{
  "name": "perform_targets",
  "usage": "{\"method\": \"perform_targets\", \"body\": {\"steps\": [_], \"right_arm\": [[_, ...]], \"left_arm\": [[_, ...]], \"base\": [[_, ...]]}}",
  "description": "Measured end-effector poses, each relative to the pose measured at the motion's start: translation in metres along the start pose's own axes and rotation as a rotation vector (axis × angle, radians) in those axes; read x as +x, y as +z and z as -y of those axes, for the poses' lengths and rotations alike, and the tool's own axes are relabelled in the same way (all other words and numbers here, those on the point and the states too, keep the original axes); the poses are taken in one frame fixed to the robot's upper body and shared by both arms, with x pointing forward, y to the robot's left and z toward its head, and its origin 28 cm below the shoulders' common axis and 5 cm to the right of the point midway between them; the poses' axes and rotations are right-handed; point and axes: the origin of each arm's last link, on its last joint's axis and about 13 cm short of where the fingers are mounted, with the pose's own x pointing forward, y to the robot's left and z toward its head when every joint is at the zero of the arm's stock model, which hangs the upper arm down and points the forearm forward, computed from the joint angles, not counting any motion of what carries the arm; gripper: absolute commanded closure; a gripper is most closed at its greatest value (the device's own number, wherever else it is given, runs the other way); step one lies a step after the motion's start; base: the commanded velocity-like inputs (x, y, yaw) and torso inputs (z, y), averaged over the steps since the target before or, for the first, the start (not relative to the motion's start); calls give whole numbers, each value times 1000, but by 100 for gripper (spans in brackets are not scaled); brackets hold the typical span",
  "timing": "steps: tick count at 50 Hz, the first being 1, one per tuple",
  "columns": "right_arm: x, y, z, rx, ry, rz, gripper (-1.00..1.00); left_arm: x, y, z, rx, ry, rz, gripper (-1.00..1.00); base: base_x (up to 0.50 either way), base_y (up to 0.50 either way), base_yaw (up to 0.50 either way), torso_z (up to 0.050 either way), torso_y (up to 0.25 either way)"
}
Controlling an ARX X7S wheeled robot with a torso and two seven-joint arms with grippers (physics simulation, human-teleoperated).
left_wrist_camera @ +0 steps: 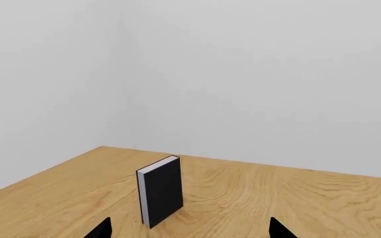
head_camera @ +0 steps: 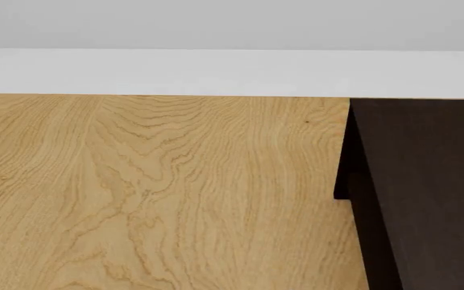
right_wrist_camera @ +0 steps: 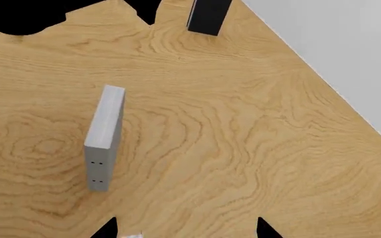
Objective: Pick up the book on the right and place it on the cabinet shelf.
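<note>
A light-grey book (right_wrist_camera: 104,139) stands upright on the wooden table (right_wrist_camera: 243,129), ahead of my right gripper (right_wrist_camera: 185,230) and off to one side of it. That gripper is open, with a pale sliver (right_wrist_camera: 131,236) at the frame edge between its fingertips. I cannot tell which grey piece is the book on the right. The dark brown cabinet (head_camera: 417,193) fills the right of the head view; its shelf is not clearly shown. My left gripper (left_wrist_camera: 190,230) is open and empty. Neither gripper shows in the head view.
A black-covered book (left_wrist_camera: 160,193) stands upright just ahead of the left gripper; this black book (right_wrist_camera: 207,15) also shows far off in the right wrist view. A black shape (right_wrist_camera: 25,15) cuts that view's corner. White walls bound the table's far edges (head_camera: 215,95).
</note>
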Motion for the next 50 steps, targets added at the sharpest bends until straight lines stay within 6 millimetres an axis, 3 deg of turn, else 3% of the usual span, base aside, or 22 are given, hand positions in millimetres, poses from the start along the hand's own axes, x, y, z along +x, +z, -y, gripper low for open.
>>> {"method": "perform_targets", "body": {"steps": [37, 50], "right_arm": [[6, -19, -19, 10, 87, -147, -100], [25, -16, -7, 29, 117, -168, -100]], "left_arm": [[2, -3, 2, 4, -2, -12, -100], [3, -3, 3, 2, -5, -15, -100]], "base": [[0, 0, 0, 0, 0], [0, 0, 0, 0, 0]]}}
